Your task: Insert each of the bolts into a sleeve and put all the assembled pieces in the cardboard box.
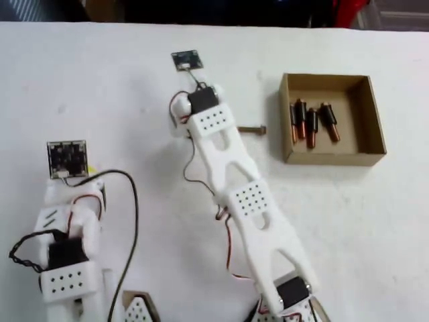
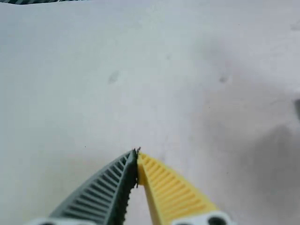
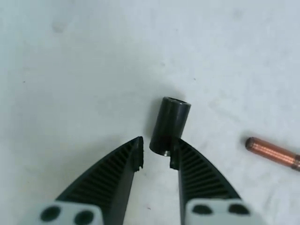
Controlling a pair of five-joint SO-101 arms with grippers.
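a: status?
b: four assembled pieces (image 1: 312,124) already in the cardboard box (image 1: 332,159), far right. looks like one set left: a loose sleeve (image 3: 169,123) and a bolt (image 3: 274,152) apart on the counter (image 1: 100,80), just left of the box.
a: arms?
b: right gripper (image 3: 157,150) at the sleeve, fingers spread, one tip against its near end, not pinching yet. left gripper (image 2: 137,159) near left, fingers pressed together, empty.
a: remaining?
b: grab, insert, box it.
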